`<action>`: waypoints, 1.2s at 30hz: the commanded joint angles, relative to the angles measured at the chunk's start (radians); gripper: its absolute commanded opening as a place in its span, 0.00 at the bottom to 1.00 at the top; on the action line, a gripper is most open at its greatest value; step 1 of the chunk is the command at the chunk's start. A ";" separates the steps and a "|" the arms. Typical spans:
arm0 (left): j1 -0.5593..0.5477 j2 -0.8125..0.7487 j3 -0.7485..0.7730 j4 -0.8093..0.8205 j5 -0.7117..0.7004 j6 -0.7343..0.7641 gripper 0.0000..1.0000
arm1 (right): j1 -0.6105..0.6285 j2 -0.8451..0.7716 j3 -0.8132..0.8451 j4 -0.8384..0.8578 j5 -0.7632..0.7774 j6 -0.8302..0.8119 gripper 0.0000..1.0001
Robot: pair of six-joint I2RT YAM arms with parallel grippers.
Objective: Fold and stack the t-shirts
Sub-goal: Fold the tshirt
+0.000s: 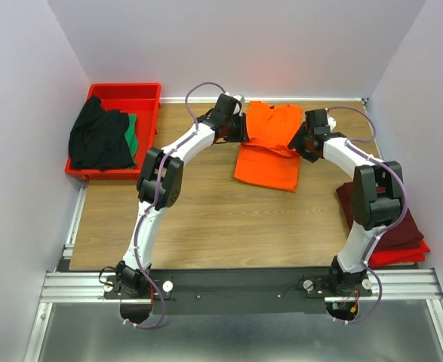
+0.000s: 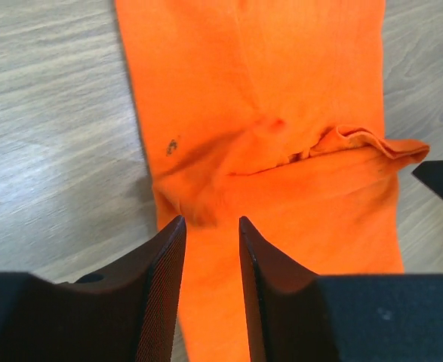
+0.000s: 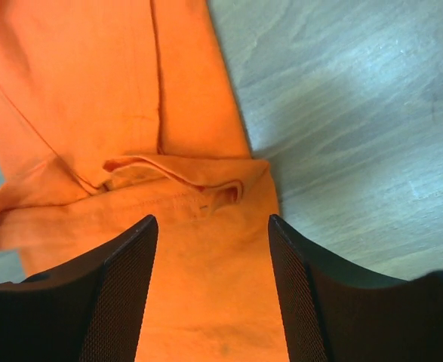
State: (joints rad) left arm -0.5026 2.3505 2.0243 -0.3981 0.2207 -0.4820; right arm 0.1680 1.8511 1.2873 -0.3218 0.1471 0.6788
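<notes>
The orange t-shirt (image 1: pixel 270 143) lies on the bench (image 1: pixel 206 219) between the two sets of jaws, its near part folded over the far part. The left jaws stand at its left edge and the right jaws at its right edge, both over the fold and holding nothing. The left jaws are parted by a narrow gap; the right jaws stand wide, with orange cloth showing between them.

Well to the left of the left jaws is a red tray (image 1: pixel 142 92) holding the black t-shirt (image 1: pixel 96 139), which drapes over most of the green t-shirt (image 1: pixel 133 134). Nearer than the right jaws and to their right lies the maroon t-shirt (image 1: pixel 411 226) on a red layer (image 1: pixel 402 255); whether that layer is cloth or something rigid cannot be told. The right arm (image 1: pixel 349 154) crosses in front of part of the maroon cloth, and the left arm (image 1: pixel 179 147) bends over bare bench.

Only the top view shows the tray, the other shirts and both arms. The left wrist view alone shows a small dark speck (image 2: pixel 172 145) on the cloth ahead of the left jaws, a puckered fold edge running rightward, and a black corner (image 2: pixel 441 181) at the frame's right edge. The right wrist view alone shows a hem lip curled up just ahead of the right jaws and bare wood to their right
</notes>
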 commanded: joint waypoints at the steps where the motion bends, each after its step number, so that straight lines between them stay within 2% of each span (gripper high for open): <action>1: 0.024 -0.074 -0.050 0.045 -0.014 0.005 0.42 | -0.007 -0.046 0.032 0.018 -0.015 -0.024 0.68; 4: 0.033 -0.128 -0.091 0.051 -0.055 -0.003 0.43 | 0.007 -0.085 0.000 0.024 -0.038 -0.041 0.66; 8: 0.032 -0.177 -0.147 0.041 -0.073 -0.020 0.41 | 0.067 -0.116 -0.055 0.032 0.005 -0.050 0.58; 12: 0.009 -0.227 -0.226 0.056 -0.073 -0.038 0.27 | 0.094 -0.087 -0.072 0.038 0.012 -0.048 0.54; 15: -0.025 -0.260 -0.305 0.068 -0.089 -0.052 0.13 | 0.100 -0.058 -0.057 0.038 -0.004 -0.050 0.52; 18: -0.053 -0.290 -0.400 0.088 -0.104 -0.063 0.08 | 0.117 -0.064 -0.059 0.038 -0.012 -0.051 0.52; 26: -0.093 -0.356 -0.643 0.174 -0.109 -0.087 0.04 | 0.148 -0.153 -0.216 0.038 -0.038 -0.018 0.50; 31: -0.106 -0.349 -0.681 0.179 -0.109 -0.093 0.04 | 0.148 -0.223 -0.356 0.040 -0.026 0.007 0.50; 36: -0.109 -0.365 -0.696 0.171 -0.106 -0.093 0.04 | 0.146 -0.265 -0.408 0.040 -0.032 0.011 0.50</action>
State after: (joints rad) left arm -0.6025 2.0247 1.3518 -0.2180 0.1413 -0.5720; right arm 0.3149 1.6291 0.9157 -0.2844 0.1207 0.6727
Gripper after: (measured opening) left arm 0.043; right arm 0.502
